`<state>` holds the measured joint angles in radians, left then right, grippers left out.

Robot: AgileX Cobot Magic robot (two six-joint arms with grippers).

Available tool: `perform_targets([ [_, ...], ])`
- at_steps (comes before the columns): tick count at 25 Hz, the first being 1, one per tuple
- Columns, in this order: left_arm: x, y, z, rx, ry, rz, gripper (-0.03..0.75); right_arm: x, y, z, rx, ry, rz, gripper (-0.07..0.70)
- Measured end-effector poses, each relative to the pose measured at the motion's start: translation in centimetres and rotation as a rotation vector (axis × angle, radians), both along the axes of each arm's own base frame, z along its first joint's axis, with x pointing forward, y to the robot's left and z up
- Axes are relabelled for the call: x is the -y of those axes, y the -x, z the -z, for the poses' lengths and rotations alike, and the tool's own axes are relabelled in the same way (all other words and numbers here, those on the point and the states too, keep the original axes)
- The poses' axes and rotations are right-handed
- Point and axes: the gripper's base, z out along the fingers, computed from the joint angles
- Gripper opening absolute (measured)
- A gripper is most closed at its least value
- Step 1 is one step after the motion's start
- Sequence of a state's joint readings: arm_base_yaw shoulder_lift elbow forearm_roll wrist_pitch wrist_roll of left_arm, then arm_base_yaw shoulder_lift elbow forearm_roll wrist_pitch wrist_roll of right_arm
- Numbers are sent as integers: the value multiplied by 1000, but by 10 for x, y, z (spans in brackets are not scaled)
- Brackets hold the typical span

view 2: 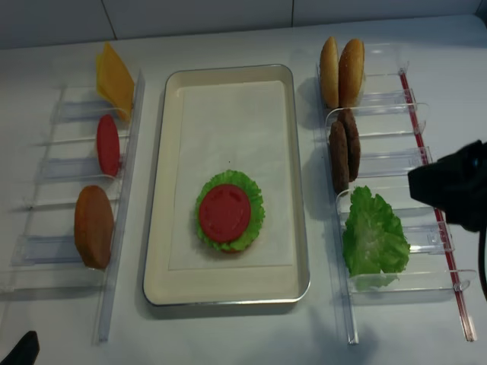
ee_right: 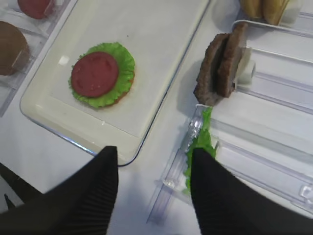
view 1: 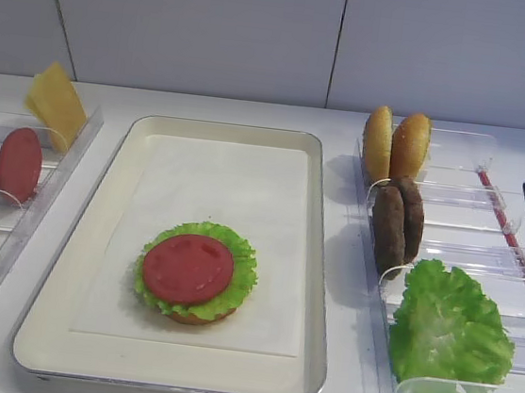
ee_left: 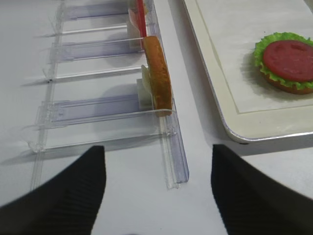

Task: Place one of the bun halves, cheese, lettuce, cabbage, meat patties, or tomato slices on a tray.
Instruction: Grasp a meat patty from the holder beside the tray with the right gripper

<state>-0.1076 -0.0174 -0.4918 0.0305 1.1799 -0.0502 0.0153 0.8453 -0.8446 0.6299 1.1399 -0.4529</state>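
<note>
1. Right of the tray [view 1: 323, 260] in the high view, two meat patties [view 1: 398, 221] stand on edge in a clear bin [view 1: 483, 255]; in the right wrist view they sit in the upper right of the frame, leaning against a white divider [ee_right: 246, 68].
2. We judge the patties the next likely item, since the stack [view 1: 197, 273] on the tray's paper already shows a bun base, a lettuce leaf and a tomato slice [view 1: 188, 269].
3. Handling, as we judge it: a patty looks stiff, light and rough-surfaced, so it should not slip easily. Standing upright, it offers its two flat faces; we would pinch across these near the top edge, taking one disc only.
4. Spare lettuce [view 1: 451, 332] lies in the lower right bin, soft and floppy; bun halves [view 1: 395, 145] stand upright in the upper right bin.
5. Right gripper [ee_right: 154, 196]: both dark fingers fill the bottom of its wrist view, set apart with a bare gap between them. It is partly open, holds nothing and touches nothing we can see; the bin edge and a lettuce fringe lie beneath the gap.
6. Left gripper [ee_left: 156, 191]: fingers spread wide over the bare table at the bottom of its view, empty, near the left bin holding one bun half [ee_left: 157, 73].
</note>
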Motion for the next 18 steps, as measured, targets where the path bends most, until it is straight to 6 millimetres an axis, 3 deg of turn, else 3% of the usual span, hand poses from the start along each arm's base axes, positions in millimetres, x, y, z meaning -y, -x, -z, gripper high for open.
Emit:
perform_targets([
  [9,0,0,0,0,0,0,423,-7,-27,-5,-12,-20,-52,374],
  [18,0,0,0,0,0,0,423,-48,-59,8,-67,124,-127,369],
])
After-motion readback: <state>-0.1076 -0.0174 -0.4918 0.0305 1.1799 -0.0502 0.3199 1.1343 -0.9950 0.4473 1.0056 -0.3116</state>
